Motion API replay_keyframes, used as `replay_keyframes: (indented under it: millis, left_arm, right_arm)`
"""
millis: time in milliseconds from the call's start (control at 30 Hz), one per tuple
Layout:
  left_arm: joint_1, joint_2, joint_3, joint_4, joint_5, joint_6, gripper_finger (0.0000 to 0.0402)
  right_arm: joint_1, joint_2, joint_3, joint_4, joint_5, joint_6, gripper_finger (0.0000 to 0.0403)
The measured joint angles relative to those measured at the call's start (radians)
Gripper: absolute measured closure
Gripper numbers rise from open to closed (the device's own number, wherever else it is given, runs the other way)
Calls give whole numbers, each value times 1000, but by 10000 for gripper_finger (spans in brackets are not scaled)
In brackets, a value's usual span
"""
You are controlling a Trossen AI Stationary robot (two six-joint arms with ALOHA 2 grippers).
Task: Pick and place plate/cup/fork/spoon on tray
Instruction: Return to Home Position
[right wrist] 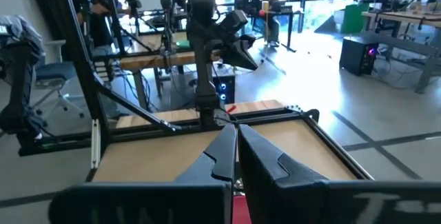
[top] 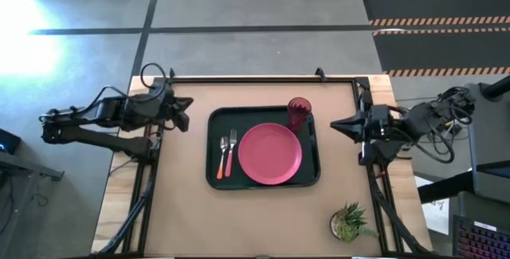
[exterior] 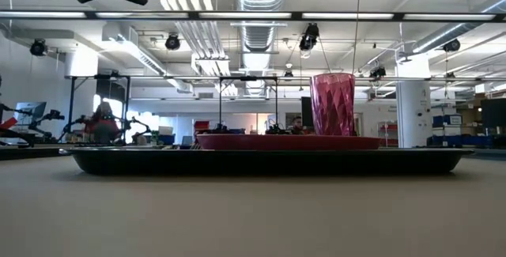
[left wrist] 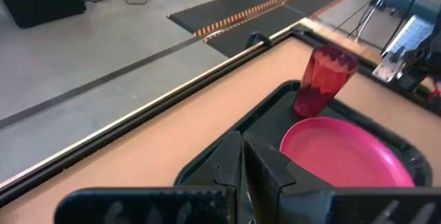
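Note:
The dark tray (top: pixel 217 171) lies on the table's middle. On it rest the pink-red plate (top: pixel 270 153), the dark-red cup (top: pixel 299 112) upright at its far right corner, and the fork (top: pixel 231 152) and the orange-handled spoon (top: pixel 221 157) side by side at its left. My left gripper (top: pixel 186 113) hangs shut above the table's left edge, holding nothing. My right gripper (top: pixel 335 124) hangs shut at the table's right edge, also with nothing in it. The plate (left wrist: pixel 344 151) and cup (left wrist: pixel 322 80) show ahead of the left fingers (left wrist: pixel 242 162).
A small potted green plant (top: pixel 348 222) stands near the table's near right corner. Black frame rails (top: pixel 263 78) run along the table's far edge and its sides. Beyond the table, a lab room holds other benches, arms and people.

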Motion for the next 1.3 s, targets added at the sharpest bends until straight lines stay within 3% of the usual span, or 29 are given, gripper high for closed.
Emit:
replay_keyframes:
  millis: [233, 500, 700, 933, 1300]
  left_arm:
    - [0, 40, -10, -13, 2, 1, 401]
    - [0, 20, -10, -72, 52, 1, 401]
    - [0, -72, -10, -127, 236, 3, 401]
    - [0, -213, -11, -122, 516, 28, 401]
    - [0, -418, -12, 38, 651, 122, 401]
  right_arm:
    - [0, 6, 0, -1, -11, -2, 394]
    - [0, -22, 0, 8, -102, -43, 394]
    - [0, -88, 0, 20, -214, -72, 394]
    - [0, -164, 0, 67, -500, -159, 394]
    - [0, -237, 1, 58, -534, -220, 394]
